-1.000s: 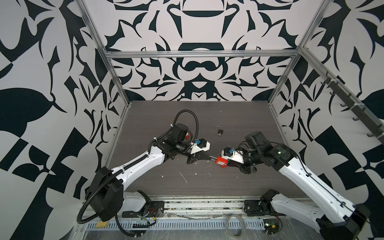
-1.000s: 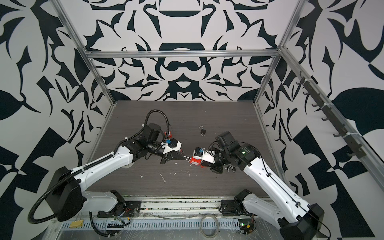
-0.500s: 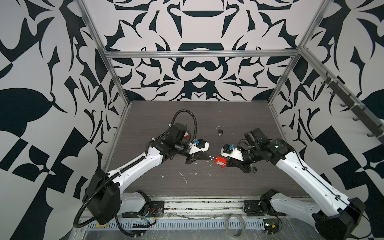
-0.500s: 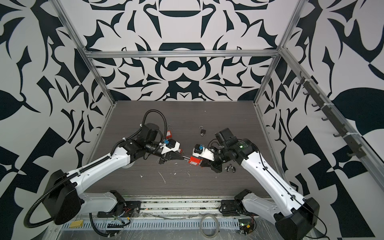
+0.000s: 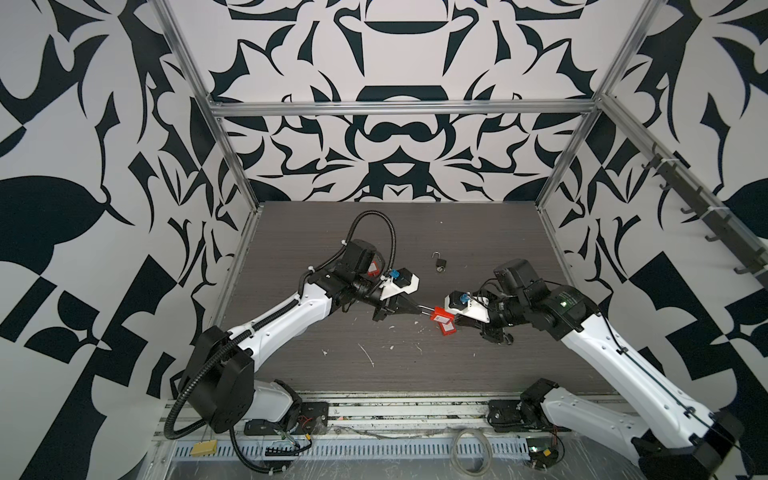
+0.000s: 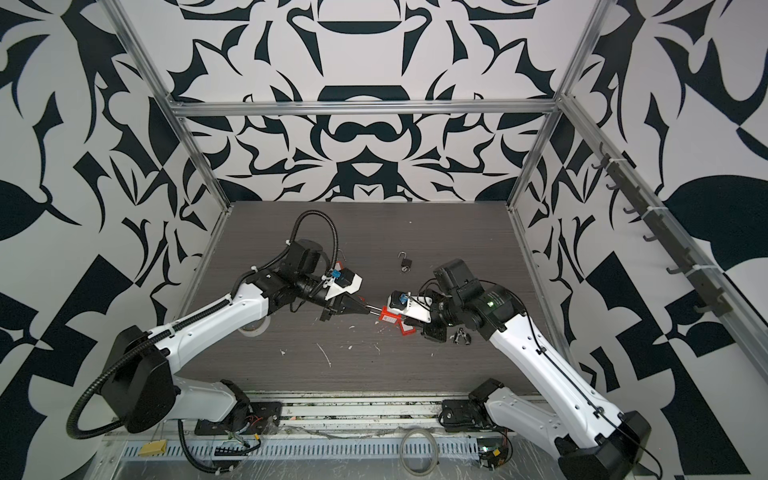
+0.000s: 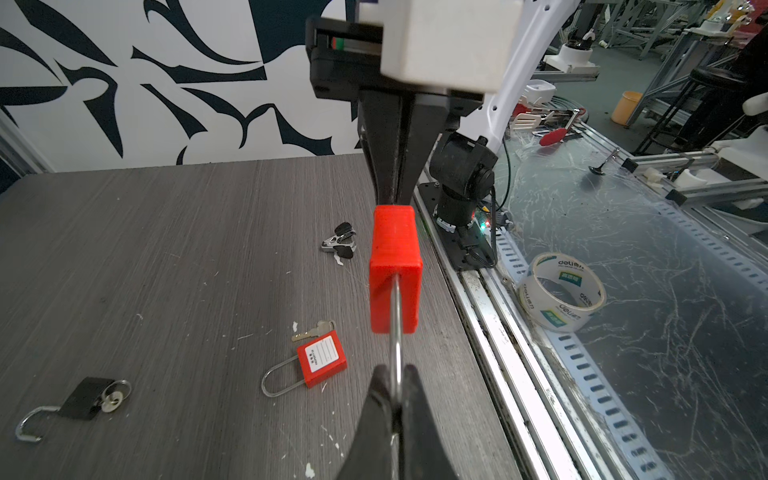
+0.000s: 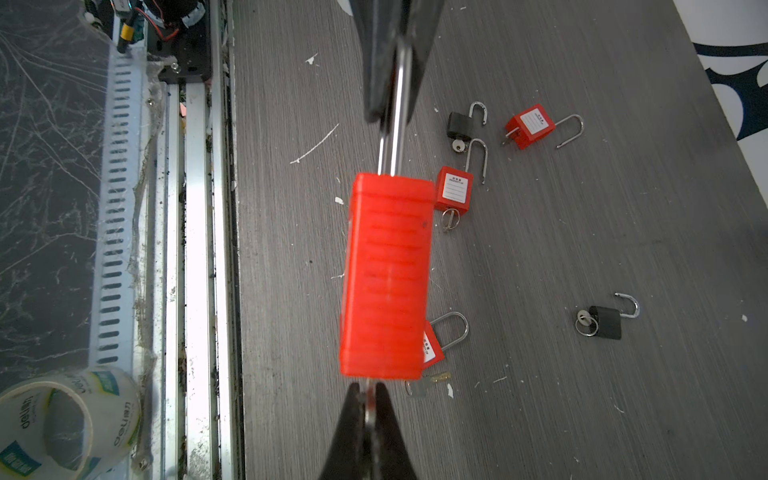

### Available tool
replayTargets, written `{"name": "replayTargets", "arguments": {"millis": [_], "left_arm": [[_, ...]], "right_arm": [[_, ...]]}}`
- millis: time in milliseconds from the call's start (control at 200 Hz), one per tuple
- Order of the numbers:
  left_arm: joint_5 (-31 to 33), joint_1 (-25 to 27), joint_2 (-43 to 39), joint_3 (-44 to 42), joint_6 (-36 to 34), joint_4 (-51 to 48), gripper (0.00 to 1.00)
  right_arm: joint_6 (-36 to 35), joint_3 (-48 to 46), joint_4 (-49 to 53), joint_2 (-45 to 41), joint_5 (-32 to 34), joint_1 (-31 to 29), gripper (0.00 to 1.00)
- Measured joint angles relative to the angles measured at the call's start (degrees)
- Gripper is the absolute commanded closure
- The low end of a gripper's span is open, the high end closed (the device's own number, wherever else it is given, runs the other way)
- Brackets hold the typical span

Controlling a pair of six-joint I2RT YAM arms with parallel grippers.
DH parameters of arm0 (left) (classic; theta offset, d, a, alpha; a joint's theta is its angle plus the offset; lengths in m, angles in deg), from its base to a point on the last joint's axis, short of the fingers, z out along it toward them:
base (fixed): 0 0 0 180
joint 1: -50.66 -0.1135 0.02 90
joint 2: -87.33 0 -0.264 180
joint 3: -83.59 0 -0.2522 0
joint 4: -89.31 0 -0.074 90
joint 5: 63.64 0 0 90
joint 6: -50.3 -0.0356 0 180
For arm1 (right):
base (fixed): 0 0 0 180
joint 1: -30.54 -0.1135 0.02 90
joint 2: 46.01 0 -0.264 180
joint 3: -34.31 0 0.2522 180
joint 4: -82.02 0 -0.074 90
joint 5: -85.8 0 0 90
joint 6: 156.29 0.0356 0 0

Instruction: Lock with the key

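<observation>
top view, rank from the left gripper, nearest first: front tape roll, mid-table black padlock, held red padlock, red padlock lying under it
1. held red padlock, its loop in the left gripper
2. red padlock on the table, just beneath
3. black padlock, behind
4. tape roll, front edge

"deli" — tape roll (image 7: pixel 557 316)

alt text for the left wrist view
A red padlock is held in mid-air between two shut grippers: the left gripper pinches its shackle, the right gripper meets its body's far end. On the grey table lie a second red padlock and a black padlock.
</observation>
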Motion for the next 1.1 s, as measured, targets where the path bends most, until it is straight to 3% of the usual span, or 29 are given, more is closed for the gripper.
{"name": "replayTargets", "arguments": {"millis": [450, 665, 920, 1100], "left_arm": [[1.8, -0.7, -3.6, -4.5, -3.3, 2.3, 1.00], [5.5, -3.1, -4.1, -4.4, -5.5, 0.8, 1.00], [6.4, -4.1, -2.3, -0.2, -7.4, -7.4, 1.00], [6.8, -4.5, 5.7, 11.5, -11.0, -22.3, 1.00]], "right_arm": [[1.4, -0.8, 2.8, 2.5, -6.8, 1.8, 1.00], [0.2, -1.4, 10.3, 4.1, -6.5, 3.0, 1.00], [1.2, -3.9, 8.8, 0.4, -2.4, 4.4, 1.00], [8.9, -4.2, 4.8, -1.0, 3.7, 4.9, 1.00]]}}
